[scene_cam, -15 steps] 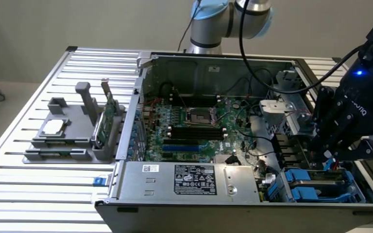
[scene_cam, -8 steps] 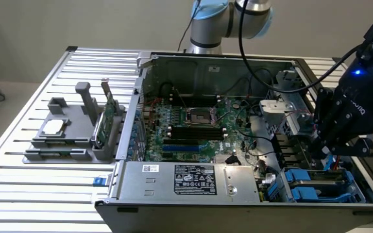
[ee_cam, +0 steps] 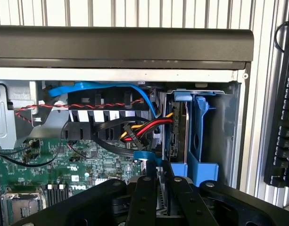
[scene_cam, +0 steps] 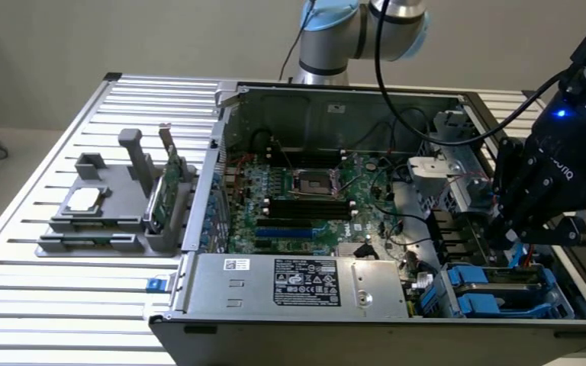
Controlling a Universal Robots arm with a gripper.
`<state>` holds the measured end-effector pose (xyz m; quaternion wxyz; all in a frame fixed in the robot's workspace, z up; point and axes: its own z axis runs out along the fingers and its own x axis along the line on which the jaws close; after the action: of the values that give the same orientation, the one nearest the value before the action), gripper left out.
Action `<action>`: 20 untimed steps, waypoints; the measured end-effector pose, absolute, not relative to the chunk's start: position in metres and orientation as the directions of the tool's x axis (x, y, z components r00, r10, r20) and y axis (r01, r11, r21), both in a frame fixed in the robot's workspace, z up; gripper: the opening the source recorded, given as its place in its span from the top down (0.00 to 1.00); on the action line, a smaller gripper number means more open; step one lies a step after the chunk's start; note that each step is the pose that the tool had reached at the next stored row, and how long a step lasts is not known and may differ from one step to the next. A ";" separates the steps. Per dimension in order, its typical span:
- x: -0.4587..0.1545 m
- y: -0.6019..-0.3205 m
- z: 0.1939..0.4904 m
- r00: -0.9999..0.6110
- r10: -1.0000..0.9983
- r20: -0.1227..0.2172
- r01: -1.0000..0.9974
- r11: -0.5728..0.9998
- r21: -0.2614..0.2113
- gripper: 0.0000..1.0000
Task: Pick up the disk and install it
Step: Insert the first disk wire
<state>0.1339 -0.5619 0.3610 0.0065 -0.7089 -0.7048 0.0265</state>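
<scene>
The open computer case (scene_cam: 375,229) lies on its side on a slatted aluminium table (scene_cam: 28,305), so the motherboard (scene_cam: 304,198) faces up and the drive bays can be reached from above. The power supply (scene_cam: 293,284) occupies the near wall of the case.

On the exterior view's left, a grey fixture (scene_cam: 120,206) stands on the table. It holds a small square silver chip (scene_cam: 82,200) flat on top and a thin green circuit card (scene_cam: 159,191) upright on edge, each staged apart from the case for separate pickup.

The blue drive cage (scene_cam: 502,290) sits in the case corner on the exterior view's right. In the wrist view, the disk (ee_cam: 179,127) stands on edge inside its blue carrier rails (ee_cam: 197,136), which appear to guide it into the bay. Red, yellow and black cables (ee_cam: 144,129) run just beside it.

The gripper (scene_cam: 522,240) hangs directly over this cage, beside the bay opening. In the wrist view its fingers (ee_cam: 145,197) lie close together, narrow, with the blue cable most likely clamped between them.
</scene>
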 end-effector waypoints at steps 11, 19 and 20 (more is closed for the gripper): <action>0.134 -0.562 0.361 0.005 1.000 -0.028 0.999 -0.006 -0.047 0.84; 0.137 -0.568 0.361 0.005 1.000 -0.029 0.998 -0.006 -0.058 0.84; 0.137 -0.568 0.361 0.005 1.000 -0.028 0.998 -0.007 -0.058 0.84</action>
<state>0.1374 -0.5683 0.3608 0.0107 -0.7088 -0.7047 0.0307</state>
